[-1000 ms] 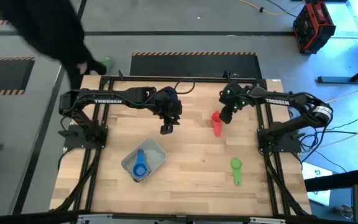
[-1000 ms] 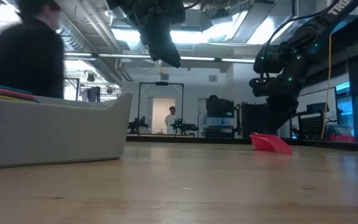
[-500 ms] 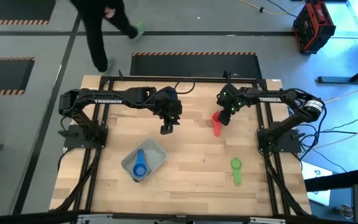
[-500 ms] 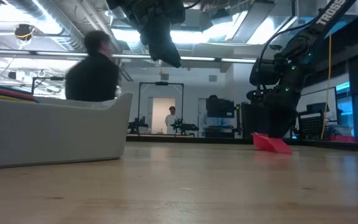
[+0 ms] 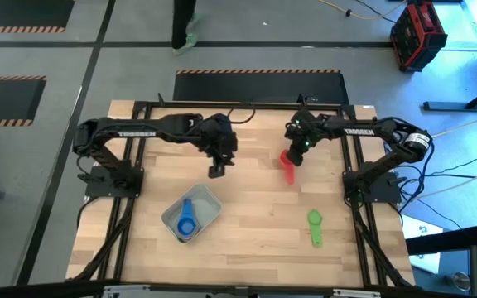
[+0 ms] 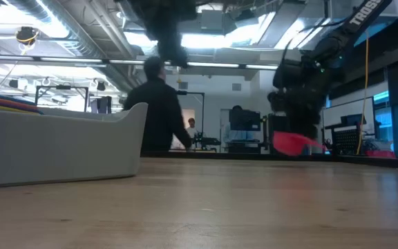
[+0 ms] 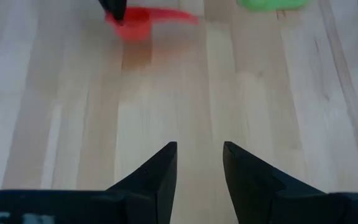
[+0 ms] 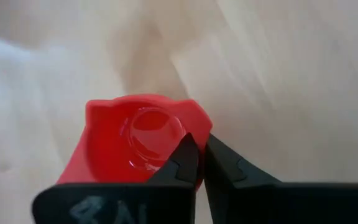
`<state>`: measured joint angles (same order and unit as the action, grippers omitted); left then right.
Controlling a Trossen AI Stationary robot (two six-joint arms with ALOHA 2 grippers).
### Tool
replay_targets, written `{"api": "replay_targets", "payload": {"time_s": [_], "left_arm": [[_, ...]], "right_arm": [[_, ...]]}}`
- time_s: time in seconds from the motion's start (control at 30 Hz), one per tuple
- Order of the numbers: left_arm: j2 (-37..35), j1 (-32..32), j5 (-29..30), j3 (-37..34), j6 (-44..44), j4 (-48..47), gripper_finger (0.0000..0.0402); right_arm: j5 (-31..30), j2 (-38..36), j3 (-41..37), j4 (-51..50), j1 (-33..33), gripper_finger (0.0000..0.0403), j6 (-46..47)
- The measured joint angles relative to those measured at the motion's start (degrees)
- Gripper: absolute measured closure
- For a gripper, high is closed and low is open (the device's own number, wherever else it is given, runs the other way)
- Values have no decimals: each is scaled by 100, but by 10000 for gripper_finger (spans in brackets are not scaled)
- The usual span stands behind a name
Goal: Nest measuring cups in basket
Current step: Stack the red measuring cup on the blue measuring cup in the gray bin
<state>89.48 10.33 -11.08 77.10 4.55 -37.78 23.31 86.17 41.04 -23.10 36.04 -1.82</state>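
Note:
The pink-red measuring cup is right of the table's middle, and my right gripper is shut on it. Seen from the left wrist, this cup has its flat handle sticking out sideways. The green cup lies flat on the wood near the right front. The pale basket stands on the table at the near left and holds a blue cup on top of others. My left gripper hangs open above the table's middle with nothing between its fingers. My right gripper pinches the bowl's wall at the rim, one finger inside the bowl and the other outside. The fingers slant down onto it from the far right. In the low view the cup seems raised just off the table, handle toward the near edge.
Bare wood lies between the basket and the green cup. Black frame rails run along the far edge and both sides. A person walks past behind the table.
My right gripper has sunk onto the pink-red cup, tipped steeper and shut on its rim. The cup, which lay on the table, now shows higher in the low view. The person has walked on across the room behind the table.

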Motion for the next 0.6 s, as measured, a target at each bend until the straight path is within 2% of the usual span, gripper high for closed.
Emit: {"api": "replay_targets", "payload": {"time_s": [0.07,0.2,0.43,0.6], "left_arm": [[-138,-3,-2,-15,4,-465,278],[-294,-64,-17,-13,108,-686,278],[-289,-356,-58,-7,206,-214,278],[-243,-616,-60,-11,411,471,278]], "right_arm": [[195,-1,219,10,-128,390,-146],[627,0,853,21,-450,391,-499],[1642,54,2044,-208,-959,391,-1807],[2408,96,2391,-227,-1279,391,-2559]]}}
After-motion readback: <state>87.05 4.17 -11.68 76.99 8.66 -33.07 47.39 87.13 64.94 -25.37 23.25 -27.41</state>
